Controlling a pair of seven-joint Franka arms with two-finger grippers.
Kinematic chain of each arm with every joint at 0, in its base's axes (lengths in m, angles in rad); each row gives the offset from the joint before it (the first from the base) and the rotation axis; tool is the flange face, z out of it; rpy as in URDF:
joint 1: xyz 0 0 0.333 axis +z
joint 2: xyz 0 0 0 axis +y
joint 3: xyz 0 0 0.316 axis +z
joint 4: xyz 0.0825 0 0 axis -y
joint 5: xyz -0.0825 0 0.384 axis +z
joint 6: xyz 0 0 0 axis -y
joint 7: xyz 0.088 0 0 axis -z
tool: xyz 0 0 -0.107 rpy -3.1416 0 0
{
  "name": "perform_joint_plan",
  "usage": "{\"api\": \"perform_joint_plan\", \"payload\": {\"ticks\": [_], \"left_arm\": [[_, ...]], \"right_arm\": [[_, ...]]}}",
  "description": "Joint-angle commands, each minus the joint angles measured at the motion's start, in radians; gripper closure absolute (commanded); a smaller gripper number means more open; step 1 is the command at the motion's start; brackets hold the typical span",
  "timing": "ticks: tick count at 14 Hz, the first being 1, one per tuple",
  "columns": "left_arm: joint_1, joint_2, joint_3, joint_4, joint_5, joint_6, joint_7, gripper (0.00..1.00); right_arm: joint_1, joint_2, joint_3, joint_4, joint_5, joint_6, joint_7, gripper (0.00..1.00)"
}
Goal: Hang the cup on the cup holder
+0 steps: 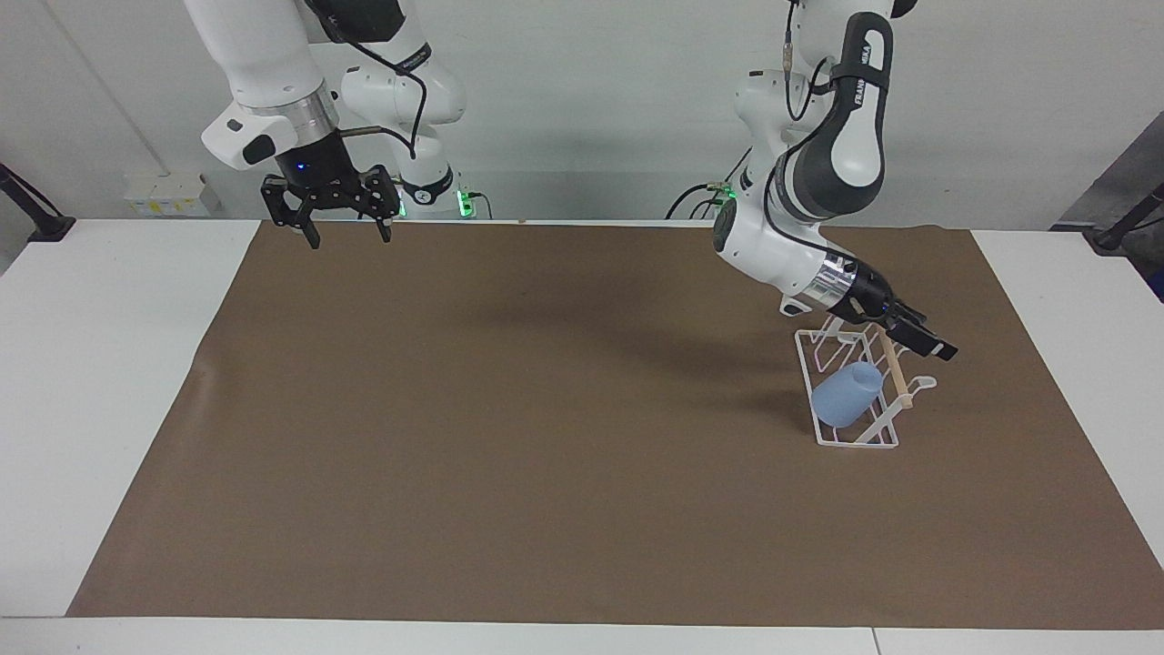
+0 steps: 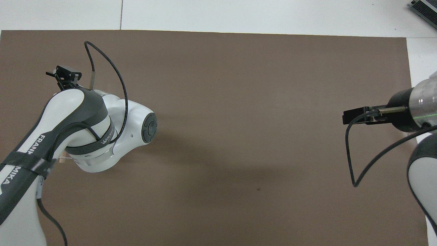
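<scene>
Across the white surface (image 1: 109, 382): one brown mat (image 1: 546, 437), covering most of it.

Item: my left arm, reaching down over the mat toward its own end of the surface.

Item: my right arm, waiting raised at its own end.

Item: cup holder (image 1: 850, 391), white wire with a wooden dowel across the top, standing on the mat toward my left arm's end.

Item: cup (image 1: 846, 394), light blue, tilted on the holder's prongs, free of any grip.

Item: my left gripper (image 1: 918, 339), empty, fingers parted, hanging just above the holder, clear of the cup.

Item: my right gripper (image 1: 344, 235), empty, fingers spread, high over the mat near its own end.
</scene>
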Motion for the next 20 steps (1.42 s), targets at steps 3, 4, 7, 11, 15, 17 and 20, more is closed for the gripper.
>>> {"api": "perform_joint_plan", "payload": {"ticks": [3,4,7,11,15,17,20], "left_arm": [[-0.016,-0.048,0.002,0.071,-0.217,-0.114,-0.141,0.0],[-0.006,-0.063,0.003,0.096,-0.318,-0.122,-0.141,0.0],[0.078,-0.129,0.019,0.156,-0.711,-0.103,-0.142,0.0],[0.098,-0.207,0.023,0.156,-0.84,-0.096,-0.16,0.0],[0.191,-0.209,0.023,0.254,-0.998,-0.101,-0.188,0.0],[0.218,-0.21,0.023,0.269,-1.018,-0.095,-0.185,0.0],[0.253,-0.209,0.023,0.341,-1.083,-0.112,-0.188,0.0]], "right_arm": [[-0.017,-0.017,0.011,-0.021,-0.021,0.019,-0.024,0.0],[-0.016,-0.017,0.011,-0.021,-0.02,0.019,-0.024,0.0],[-0.017,-0.015,0.011,-0.021,-0.02,0.02,-0.022,0.0],[-0.022,-0.015,0.011,-0.021,-0.018,0.02,-0.014,0.0],[-0.034,-0.015,0.011,-0.021,-0.017,0.014,-0.014,0.0],[-0.033,-0.015,0.011,-0.021,-0.017,0.01,-0.016,0.0],[-0.033,-0.017,0.011,-0.021,-0.017,0.005,-0.016,0.0]]}}
